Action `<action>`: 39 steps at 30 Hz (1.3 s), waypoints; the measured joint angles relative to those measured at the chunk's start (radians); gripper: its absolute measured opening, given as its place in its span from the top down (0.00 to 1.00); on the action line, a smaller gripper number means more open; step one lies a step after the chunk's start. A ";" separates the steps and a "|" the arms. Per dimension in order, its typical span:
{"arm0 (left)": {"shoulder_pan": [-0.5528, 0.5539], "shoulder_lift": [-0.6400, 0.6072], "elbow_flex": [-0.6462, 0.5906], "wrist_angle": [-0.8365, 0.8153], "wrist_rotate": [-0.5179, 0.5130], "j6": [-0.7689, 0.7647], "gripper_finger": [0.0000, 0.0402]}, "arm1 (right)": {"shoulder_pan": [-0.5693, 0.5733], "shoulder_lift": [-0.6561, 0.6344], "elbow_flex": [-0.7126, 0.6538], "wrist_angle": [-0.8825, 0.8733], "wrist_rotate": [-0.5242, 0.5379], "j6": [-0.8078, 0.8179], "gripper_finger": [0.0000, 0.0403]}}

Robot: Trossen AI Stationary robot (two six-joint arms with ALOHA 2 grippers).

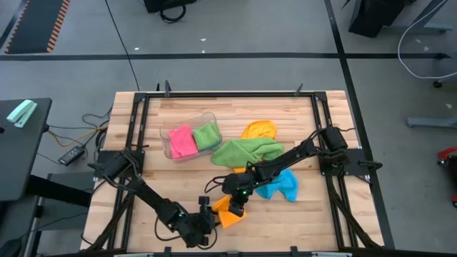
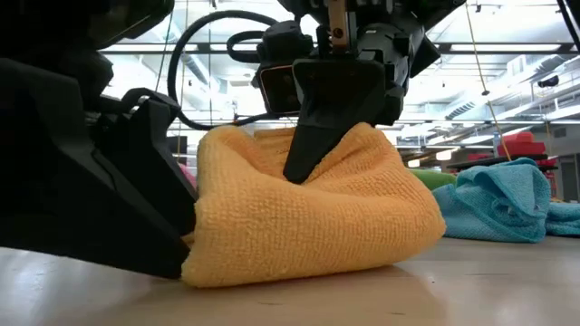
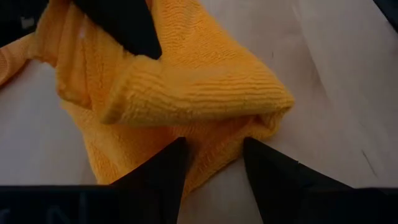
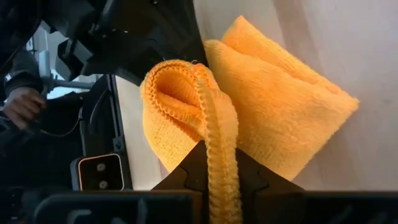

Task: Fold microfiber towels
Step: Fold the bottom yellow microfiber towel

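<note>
The right gripper's (image 4: pixel 221 171) fingers are pinching a raised edge of the orange towel (image 1: pixel 230 213); the left gripper's (image 3: pixel 214 163) fingers are standing apart around its near fold. The towel is lying at six o'clock on the table (image 1: pixel 314 214), bare wood lying toward five. The high view is showing the green towel (image 1: pixel 246 151), blue towel (image 1: pixel 280 185) and tub (image 1: pixel 187 121) toward twelve.

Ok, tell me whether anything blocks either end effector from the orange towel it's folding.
Nothing visible does. The right end effector is shut on an edge of the orange towel. The left end effector sits against the towel's side, fingers straddling its lower fold.
</note>
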 joint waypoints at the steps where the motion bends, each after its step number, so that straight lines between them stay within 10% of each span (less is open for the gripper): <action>1: 0.000 0.000 0.000 0.001 0.000 -0.001 0.57 | 0.000 0.000 0.000 -0.004 0.008 0.013 0.88; 16: -0.006 0.000 0.000 -0.002 -0.003 0.026 0.57 | 0.000 0.000 0.000 -0.040 0.255 0.134 0.59; 39: -0.006 0.000 0.000 -0.004 -0.003 0.028 0.57 | 0.052 0.000 0.000 -0.037 0.542 -0.203 0.57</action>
